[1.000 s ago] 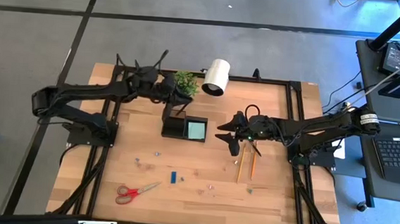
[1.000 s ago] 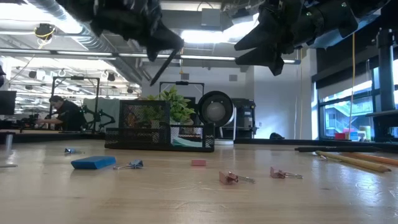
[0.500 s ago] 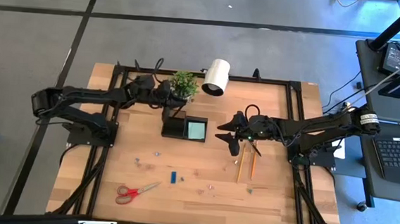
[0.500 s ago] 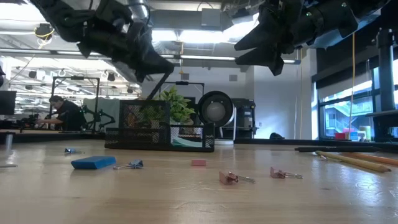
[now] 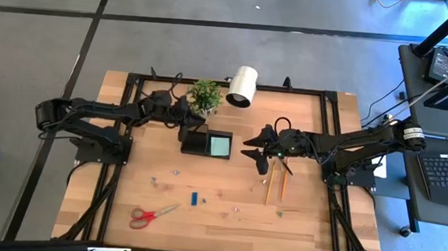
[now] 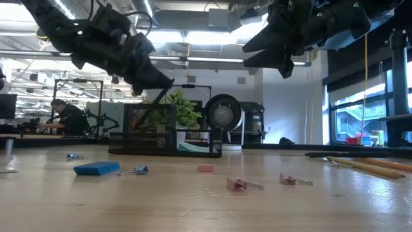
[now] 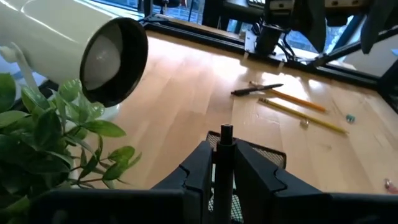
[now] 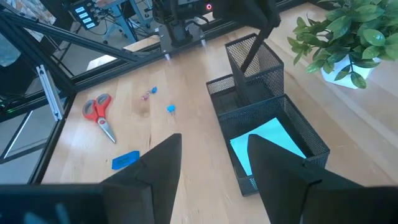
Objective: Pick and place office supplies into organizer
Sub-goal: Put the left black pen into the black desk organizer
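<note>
High view showed the dark pen [image 5: 198,123] pinched between the pressed-in fingers of the left gripper [image 5: 193,121], slanting down into the tall mesh cup at the nine o'clock end of the black organizer [image 5: 206,143]. The organizer sat near table centre, toward twelve o'clock, with the pale teal note pad [image 5: 220,146] lying in its shallow three o'clock compartment. In the left wrist view the pen [image 7: 224,163] stood upright between the two dark fingers, its cap above the mesh rim. To finish this step well, the pen's tip probably needed to be inside the cup before the fingers let go, and the arm would do best to lift straight up afterwards so it did not tip the light organizer or brush the green plant [image 5: 206,94] at its twelve o'clock side.

The right gripper [image 5: 251,153] hovered at the organizer's three o'clock, fingers spread and empty, as its own wrist view confirmed. Two wooden pencils [image 5: 276,181] lay at its five o'clock. Toward six o'clock of the table lay the small blue piece [image 5: 194,198], scattered clips [image 6: 242,184], and at seven o'clock the red-handled scissors [image 5: 150,214]. The white lamp [image 5: 243,86] rested at twelve o'clock.
</note>
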